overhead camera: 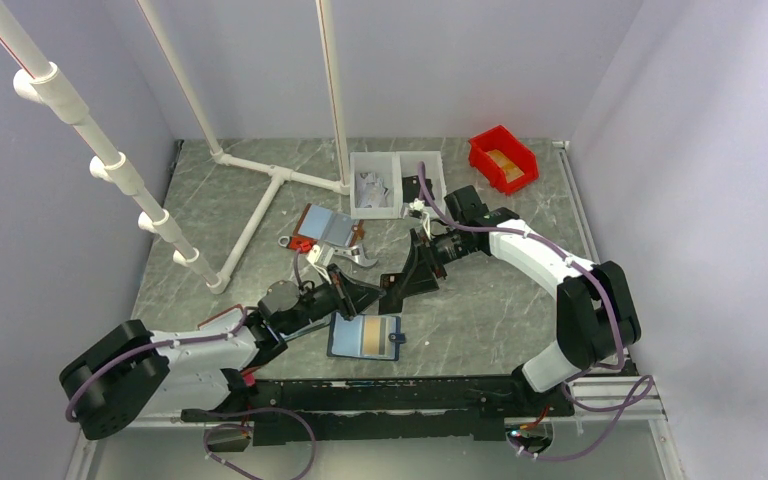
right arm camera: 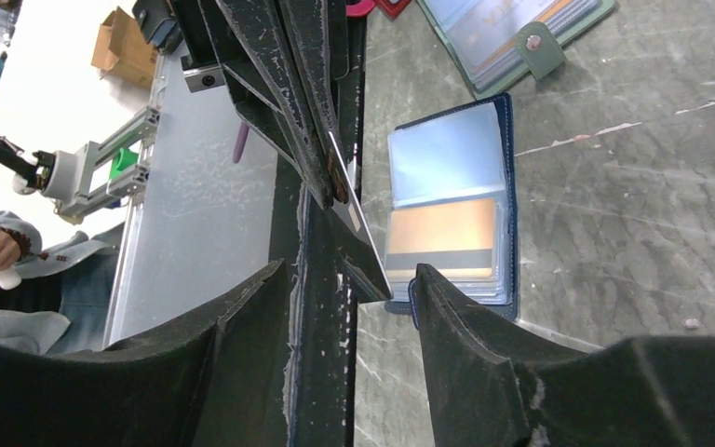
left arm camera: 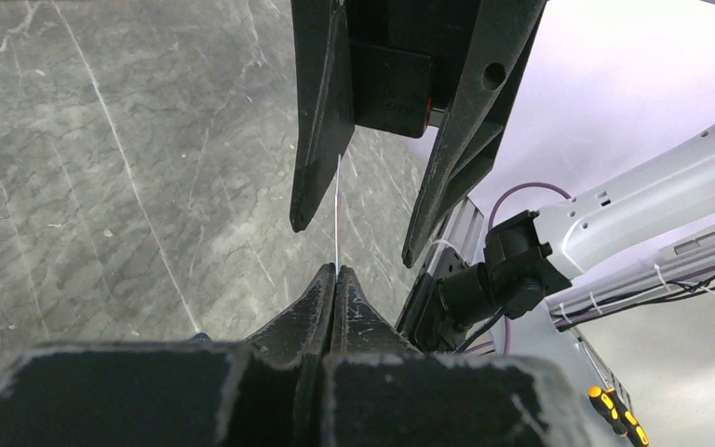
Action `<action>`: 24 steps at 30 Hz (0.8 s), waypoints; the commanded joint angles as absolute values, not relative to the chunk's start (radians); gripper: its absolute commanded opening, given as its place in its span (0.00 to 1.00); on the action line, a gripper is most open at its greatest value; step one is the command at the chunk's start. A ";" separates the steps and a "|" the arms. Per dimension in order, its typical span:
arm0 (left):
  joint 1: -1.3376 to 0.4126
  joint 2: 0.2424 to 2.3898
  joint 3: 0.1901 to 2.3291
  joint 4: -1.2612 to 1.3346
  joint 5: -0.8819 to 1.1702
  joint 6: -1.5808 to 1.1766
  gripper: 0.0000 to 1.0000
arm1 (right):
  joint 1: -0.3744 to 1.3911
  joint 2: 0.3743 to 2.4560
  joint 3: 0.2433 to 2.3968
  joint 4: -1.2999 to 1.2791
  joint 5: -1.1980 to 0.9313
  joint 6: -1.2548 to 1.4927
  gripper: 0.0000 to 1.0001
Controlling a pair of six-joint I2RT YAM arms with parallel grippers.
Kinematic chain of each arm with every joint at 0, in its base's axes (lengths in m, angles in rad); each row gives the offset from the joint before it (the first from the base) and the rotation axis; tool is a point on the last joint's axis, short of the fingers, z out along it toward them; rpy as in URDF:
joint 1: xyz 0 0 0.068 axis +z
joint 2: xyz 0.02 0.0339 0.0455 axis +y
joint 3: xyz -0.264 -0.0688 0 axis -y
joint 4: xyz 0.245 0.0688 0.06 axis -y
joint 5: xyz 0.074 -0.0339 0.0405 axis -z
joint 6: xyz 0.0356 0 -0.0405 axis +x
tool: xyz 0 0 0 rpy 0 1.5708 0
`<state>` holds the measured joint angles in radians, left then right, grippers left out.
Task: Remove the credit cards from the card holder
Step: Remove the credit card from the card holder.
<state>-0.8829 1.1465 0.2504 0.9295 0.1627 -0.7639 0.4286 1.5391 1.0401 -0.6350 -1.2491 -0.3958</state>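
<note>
The credit card (right arm camera: 365, 244), pinched in my left gripper (left arm camera: 335, 277), needs my open right gripper (right arm camera: 349, 273) centred around it before closing.

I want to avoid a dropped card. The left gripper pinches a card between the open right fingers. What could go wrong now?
1. The left gripper pinches the card only near one end, so it may slip before the open right gripper closes.
2. The fingers of both arms sit very close together and might collide.

Lettering: faint print inside green-edged holder (right arm camera: 514, 30), too blurred to read. No other text legible.
</note>
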 commanded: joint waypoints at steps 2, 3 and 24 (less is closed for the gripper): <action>-0.893 1.162 0.281 1.019 0.137 -0.758 0.00 | 0.425 1.544 1.040 -0.613 -1.309 -0.403 0.53; -0.894 1.163 0.281 1.020 0.135 -0.758 0.00 | 0.424 1.543 1.041 -0.616 -1.312 -0.405 0.53; -0.898 1.210 0.276 1.088 0.147 -0.761 0.00 | 0.425 1.550 1.044 -0.629 -1.319 -0.418 0.43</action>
<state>-0.8921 1.2068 0.2508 1.0279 0.1337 -0.7712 0.4286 1.5513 1.0374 -0.6350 -1.2861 -0.3958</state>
